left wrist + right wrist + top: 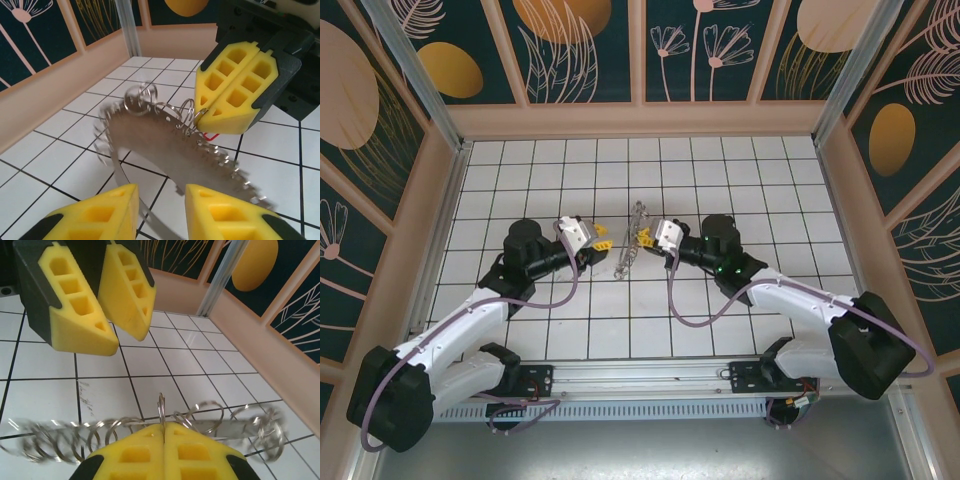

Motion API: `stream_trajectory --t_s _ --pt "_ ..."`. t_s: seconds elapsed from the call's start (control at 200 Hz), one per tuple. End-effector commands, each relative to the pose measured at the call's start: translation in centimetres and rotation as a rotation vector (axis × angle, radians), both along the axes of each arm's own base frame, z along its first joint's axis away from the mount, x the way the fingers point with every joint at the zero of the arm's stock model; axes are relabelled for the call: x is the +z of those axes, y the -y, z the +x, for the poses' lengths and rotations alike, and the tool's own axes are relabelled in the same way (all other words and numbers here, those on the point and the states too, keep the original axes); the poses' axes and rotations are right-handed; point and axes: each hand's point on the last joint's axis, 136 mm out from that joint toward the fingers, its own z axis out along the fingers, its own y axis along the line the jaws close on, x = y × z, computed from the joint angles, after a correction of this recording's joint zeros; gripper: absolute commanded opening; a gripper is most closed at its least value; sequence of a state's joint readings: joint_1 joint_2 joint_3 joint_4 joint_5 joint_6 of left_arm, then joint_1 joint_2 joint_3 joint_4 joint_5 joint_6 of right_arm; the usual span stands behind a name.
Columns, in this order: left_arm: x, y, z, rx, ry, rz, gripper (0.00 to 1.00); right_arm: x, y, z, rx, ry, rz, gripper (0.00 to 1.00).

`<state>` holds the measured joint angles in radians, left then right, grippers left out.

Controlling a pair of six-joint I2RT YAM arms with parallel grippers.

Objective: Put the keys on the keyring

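The keyring (630,250) hangs in the air between both grippers. It is a wide grey band (165,145) fringed with small metal rings. My right gripper (164,427) is shut on one of those small rings (161,407), and it appears from the other side as well (206,109). A bit of red (210,135) peeks out under its fingers, perhaps a key's tag; the keys themselves are hidden. My left gripper (160,210) is open, its fingers stopping short of the band. It hangs well above the floor (122,340).
White tiled floor (740,170) with a peach rim and patterned walls on three sides. Both arms reach in from the near edge and meet at the middle (620,240). Cables loop beside each arm.
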<state>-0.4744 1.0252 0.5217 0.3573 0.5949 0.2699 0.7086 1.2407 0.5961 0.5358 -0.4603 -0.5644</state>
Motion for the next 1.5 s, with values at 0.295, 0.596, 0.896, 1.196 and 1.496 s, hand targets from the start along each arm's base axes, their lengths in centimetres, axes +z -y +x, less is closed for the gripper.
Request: stream_trajectory --t_s 0.295,0.596,0.896,1.196,1.496 --pt "2.8 2.2 -2.9 -0.261 0.028 -0.001 0.33 2.7 -0.1 -1.6 0.074 0.141 0.03 0.0" --pt "1.8 3.1 -2.9 -0.34 -0.013 0.055 0.32 2.3 -0.7 -2.8 0.158 0.075 0.033 0.0" --pt "0.7 3.5 -2.8 -0.385 -0.047 0.092 0.32 1.9 -0.8 -2.7 0.202 0.008 0.032 0.0" --pt "0.2 4.1 -3.4 -0.427 -0.065 0.093 0.31 1.7 -0.9 -2.4 0.216 -0.024 0.046 0.0" --pt "-0.5 4.4 -2.9 -0.397 -0.061 0.103 0.33 1.7 -1.1 -2.5 0.237 -0.048 0.055 0.0"
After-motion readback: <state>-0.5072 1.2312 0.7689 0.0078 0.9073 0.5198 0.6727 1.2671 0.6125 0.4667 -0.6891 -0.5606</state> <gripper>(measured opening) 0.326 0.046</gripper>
